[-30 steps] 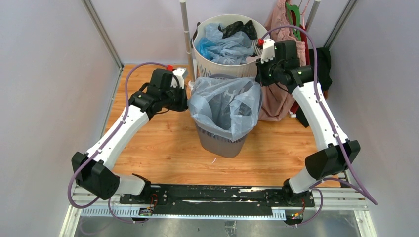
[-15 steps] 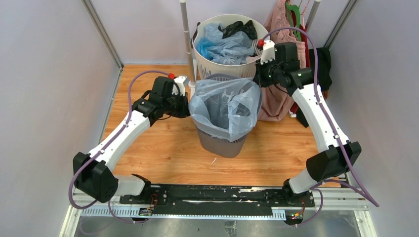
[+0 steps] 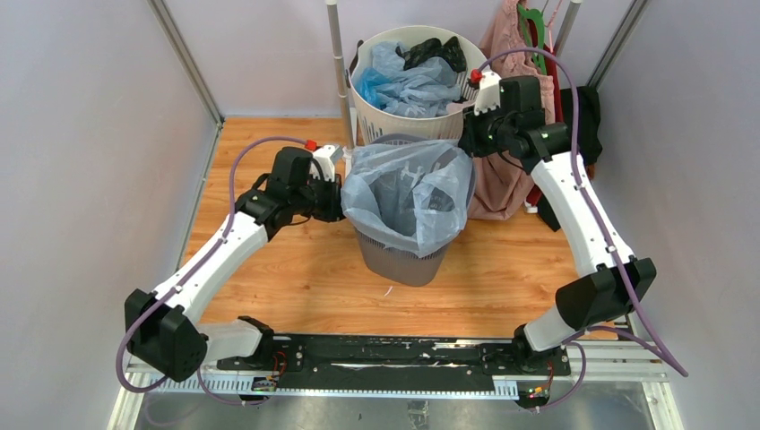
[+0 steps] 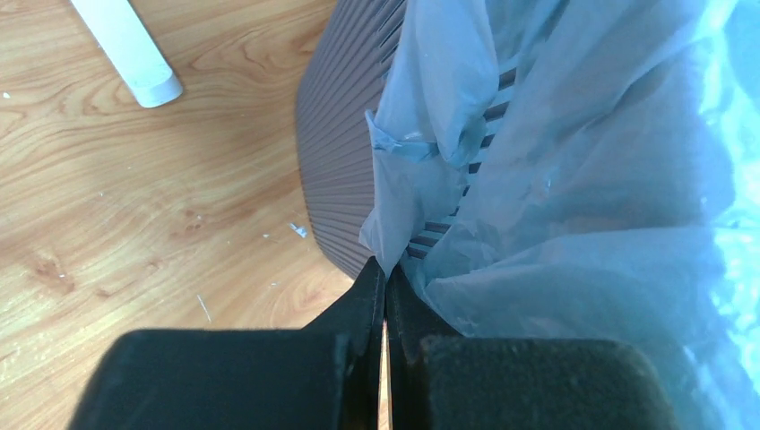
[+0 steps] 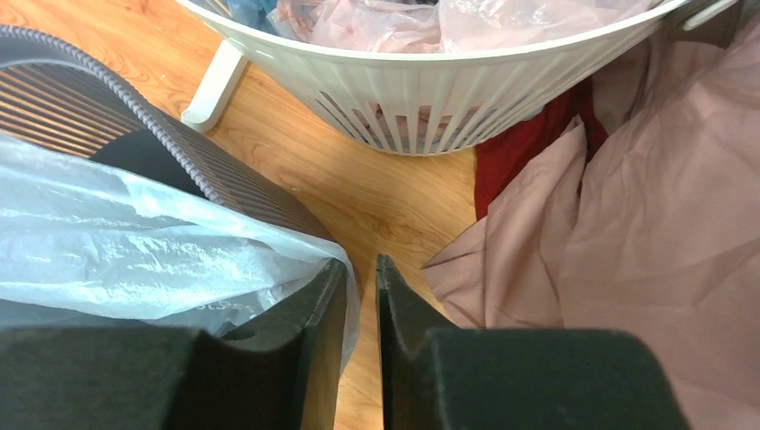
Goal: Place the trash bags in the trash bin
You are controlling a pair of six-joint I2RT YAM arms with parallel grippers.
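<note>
The dark grey mesh trash bin (image 3: 400, 260) stands mid-floor with a large pale blue trash bag (image 3: 408, 184) spread over its mouth and hanging inside. At the bag's left side my left gripper (image 3: 337, 201) is shut on the bag's edge; the left wrist view shows the film (image 4: 556, 179) pinched at the tips (image 4: 385, 269) beside the bin wall (image 4: 341, 170). My right gripper (image 3: 467, 136) sits at the bin's far right rim (image 5: 206, 170). Its jaws (image 5: 360, 267) stand slightly open, and the bag's edge (image 5: 161, 251) lies loosely over one finger. More blue bags (image 3: 403, 85) lie in the white basket.
A round white slotted basket (image 3: 453, 121) (image 5: 448, 85) stands just behind the bin. A pink garment (image 3: 497, 184) (image 5: 645, 224) and black cloth (image 3: 587, 112) hang at the right. A white pole (image 3: 336, 54) (image 4: 130, 54) rises left of the basket. Grey walls close both sides.
My left gripper has moved nearer and down along the bin's left side, pulling the bag's edge with it. The right jaws have parted a little from shut.
</note>
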